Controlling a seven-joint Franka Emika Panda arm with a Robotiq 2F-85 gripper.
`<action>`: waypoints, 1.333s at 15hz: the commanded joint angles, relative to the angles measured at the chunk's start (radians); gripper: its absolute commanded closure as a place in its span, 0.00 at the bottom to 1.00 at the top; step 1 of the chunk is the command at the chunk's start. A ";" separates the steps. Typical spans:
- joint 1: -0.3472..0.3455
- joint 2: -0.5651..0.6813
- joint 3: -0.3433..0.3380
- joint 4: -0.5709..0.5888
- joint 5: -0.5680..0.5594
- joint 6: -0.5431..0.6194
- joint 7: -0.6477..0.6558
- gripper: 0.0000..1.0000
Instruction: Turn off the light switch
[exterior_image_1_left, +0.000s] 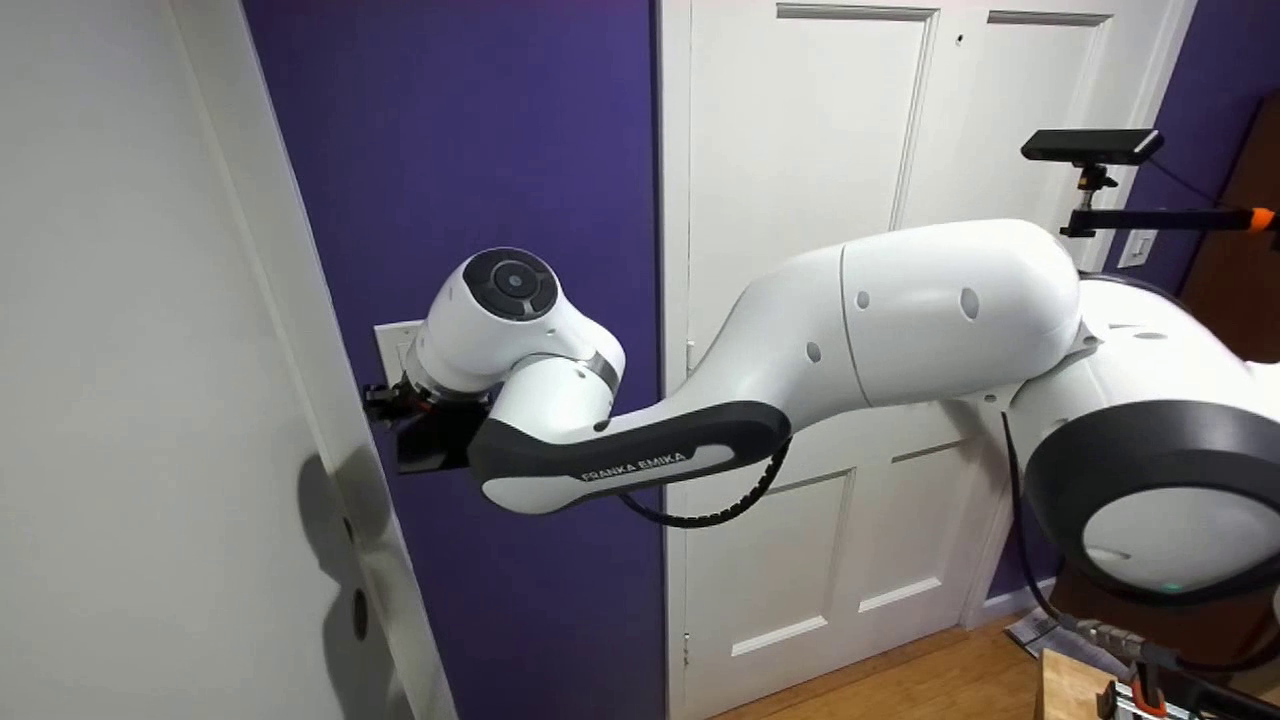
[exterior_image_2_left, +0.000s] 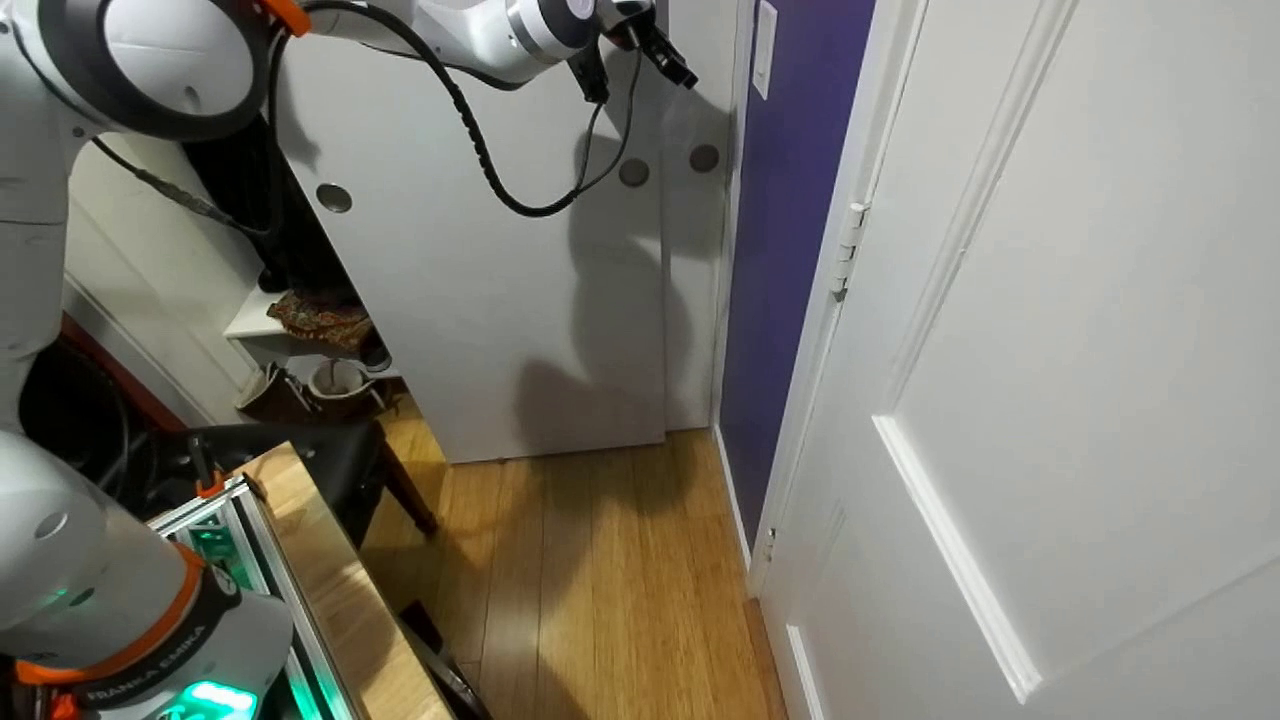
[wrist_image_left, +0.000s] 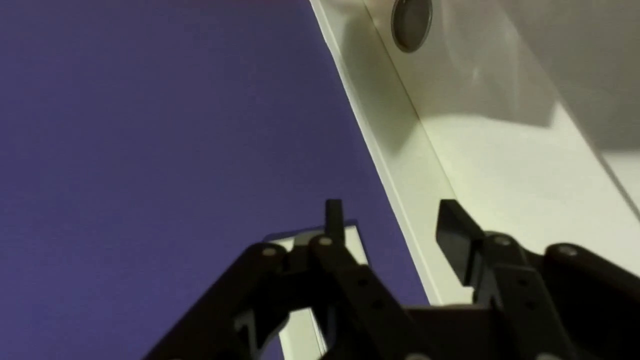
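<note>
"Where is the light switch (exterior_image_1_left: 390, 345) sitting?"

"It's sitting on the purple wall (exterior_image_1_left: 540, 150). In an exterior view its white plate is peeking out from behind the wrist of the Franka Emika arm (exterior_image_1_left: 920, 320), which is covering part of it."

"And how is the claw (wrist_image_left: 390, 215) standing?"

"Its two fingers (wrist_image_left: 334, 222) are standing spread, leaving a wide gap between the tips. In the wrist view one is overlapping the plate, while the other is showing against white trim (wrist_image_left: 420, 190)."

"Is the claw touching the switch?"

"From the wrist view I can't tell. In an exterior view it's hanging before the sliding closet doors (exterior_image_2_left: 500, 300) and is showing apart from the plate."

"Which way is the switch set?"

"I can't tell; too much of it is being hidden."

"What else are you seeing?"

"A white paneled door (exterior_image_1_left: 800, 150) is standing beside that wall, and another white wall plate (exterior_image_1_left: 1137, 248) is showing beyond it. A black camera (exterior_image_1_left: 1092, 147) is perching on a mount (exterior_image_1_left: 1160, 222). A black cable (exterior_image_2_left: 475, 140) is looping below the arm in both exterior views."
</note>
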 joint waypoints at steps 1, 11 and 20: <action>0.059 0.104 -0.126 0.131 -0.057 0.008 0.167 0.81; 0.097 0.288 -0.315 0.336 -0.072 -0.021 0.358 1.00; 0.110 0.429 -0.487 0.487 -0.078 -0.039 0.488 1.00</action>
